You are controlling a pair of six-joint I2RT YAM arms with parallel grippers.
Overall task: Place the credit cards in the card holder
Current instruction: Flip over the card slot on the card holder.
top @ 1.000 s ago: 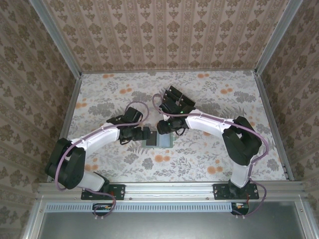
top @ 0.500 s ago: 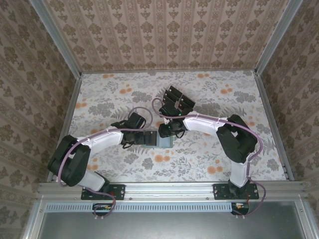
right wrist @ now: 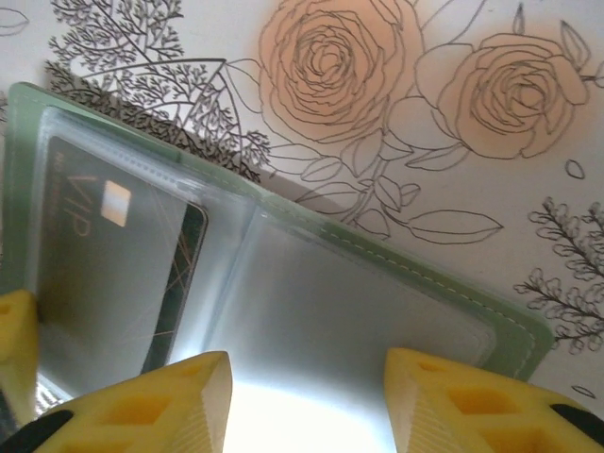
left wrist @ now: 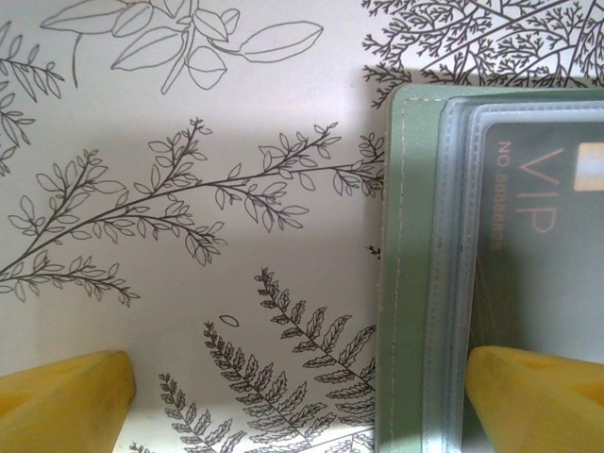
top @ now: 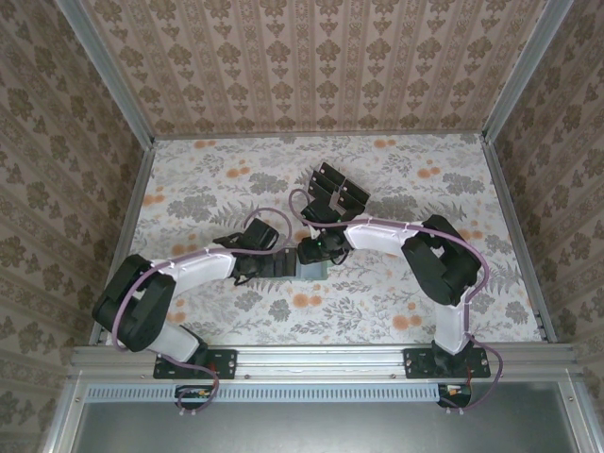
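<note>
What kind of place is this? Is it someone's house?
Probably not a house: it looks like a robot testing booth. The wallpapered walls sit in a bare metal frame, and the left arm and right arm are bolted to a rail at the edge of the flowery table.

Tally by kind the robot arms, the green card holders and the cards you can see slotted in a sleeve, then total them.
Robot arms: 2 (left arm, right arm)
Green card holder: 1
Card seen in a sleeve: 1
Total: 4
The black cards at the back are too bunched to count.
</note>
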